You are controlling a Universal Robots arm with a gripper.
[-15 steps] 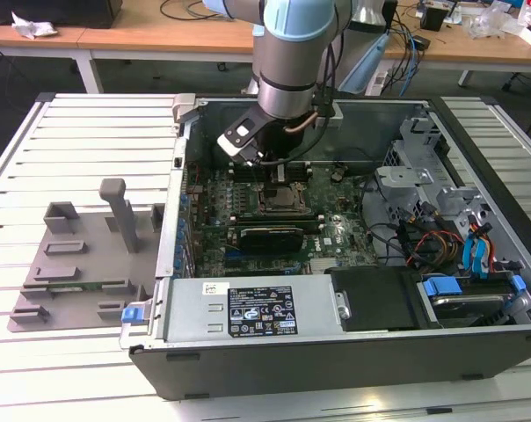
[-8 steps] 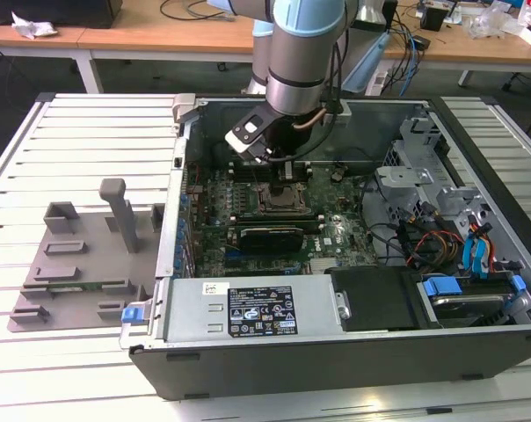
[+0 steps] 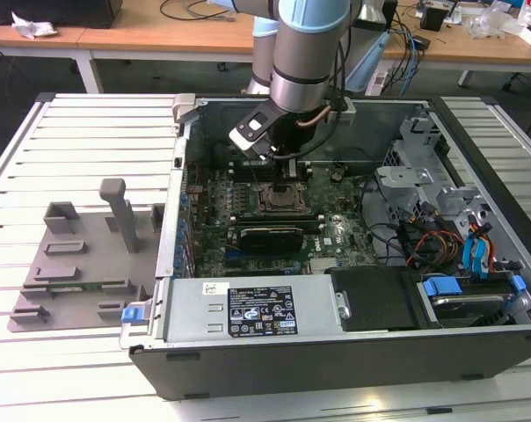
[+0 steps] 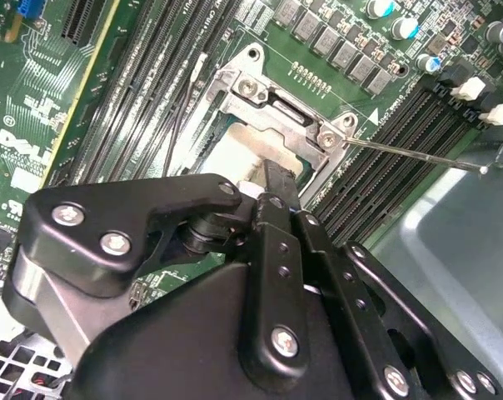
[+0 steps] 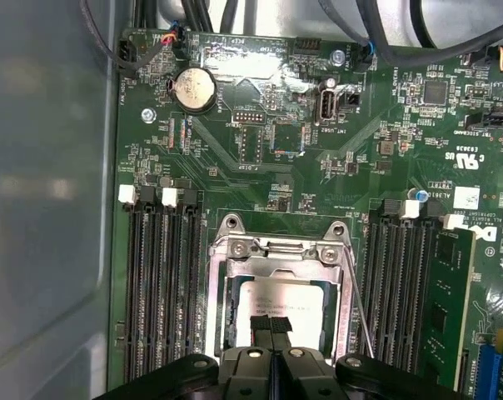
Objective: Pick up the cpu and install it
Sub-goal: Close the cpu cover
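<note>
**Holding the closed gripper (image 5: 272, 321) just over the cpu (image 5: 278, 298) lying in the socket (image 5: 276, 248)**

Starting at the exterior view's left, on the white slatted counter (image 3: 10, 158): finding a grey fixture plate (image 3: 81, 264) with upright posts, lying flat, just beside the open computer case (image 3: 336, 369). Going on into the case, near its front wall: seeing a grey metal cover (image 3: 248, 312) with a printed label and, behind it, the green motherboard (image 3: 340, 233). Over the middle of this board: noting the robot arm (image 3: 309, 53), hanging from above with the gripper pointed down at the dark metal-framed socket. Further to the exterior view's right, inside the same case: noting a metal drive cage (image 3: 406, 176), coloured cables (image 3: 441, 246) and blue plastic clips (image 3: 443, 286).

Looking then in both wrist views: finding the cpu, pale silver top upward, flat inside the socket frame and not tilted. Seeing the two black fingers (image 5: 262, 329) pressed together with no gap between them, holding nothing, with the tips above one edge of the cpu. Cannot tell whether touching its top or only very near. Noting also black memory slots (image 5: 156, 283) on both sides of the socket, one green memory module (image 5: 447, 308) standing in a slot, and a thin metal lever (image 4: 418, 154) just beside the frame.
</note>
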